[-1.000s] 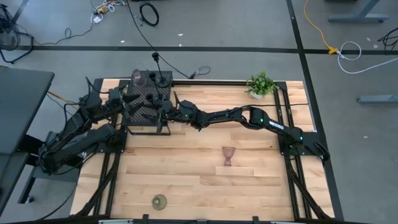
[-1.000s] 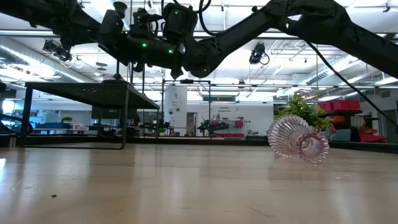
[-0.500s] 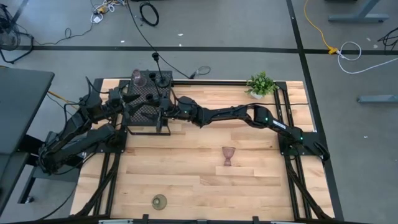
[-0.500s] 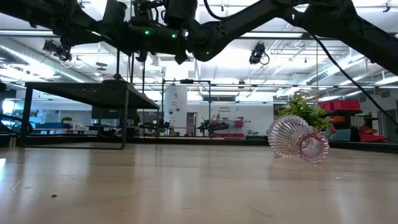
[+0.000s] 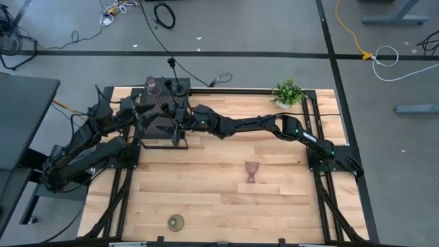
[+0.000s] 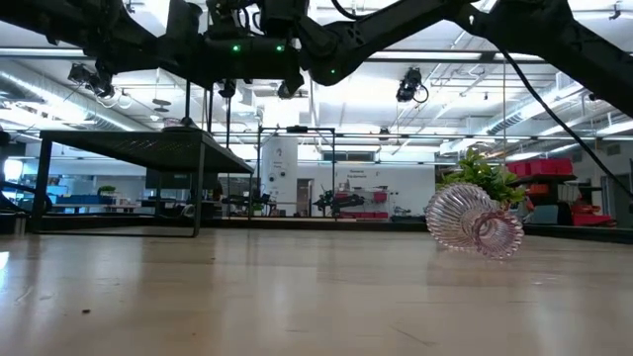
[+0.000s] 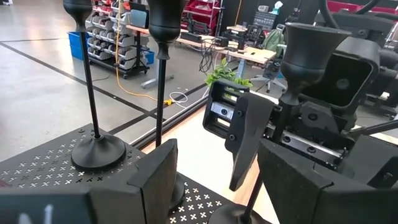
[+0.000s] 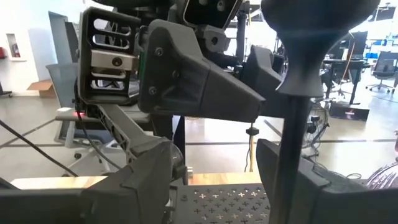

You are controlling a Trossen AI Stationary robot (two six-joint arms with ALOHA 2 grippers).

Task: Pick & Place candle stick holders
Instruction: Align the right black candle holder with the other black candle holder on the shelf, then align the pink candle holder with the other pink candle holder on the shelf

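Note:
A black mesh box [image 5: 162, 103] stands at the table's far left. On it stand a pinkish glass goblet [image 5: 151, 86] and three thin black stem holders [image 7: 87, 87] [image 7: 161, 93] [image 7: 308, 50] on their round bases. My right gripper [image 5: 178, 122] is open and level over the box's right edge, with the third stem [image 8: 292, 124] between its fingers, close to one of them. My left gripper [image 7: 217, 186] waits open over the box's left side. A second goblet [image 5: 252, 171] lies on its side mid-table. An olive-gold round holder [image 5: 176, 221] sits near the front edge. My right gripper stands around the thin shaft [image 8: 292, 143] of the black stem holder, below its cup. The shaft shows right in front of one finger [image 8: 311, 186]; I cannot tell whether it touches. The holder stays upright on the box.
A small green potted plant [image 5: 288, 92] stands at the far right of the table. Bare wood lies between the fallen goblet and the front edge. The two grippers face each other closely over the box.
My right gripper has risen a little above the mesh box and tipped down toward level. The gap between its fingers looks the same. The holders and goblets have kept their places.

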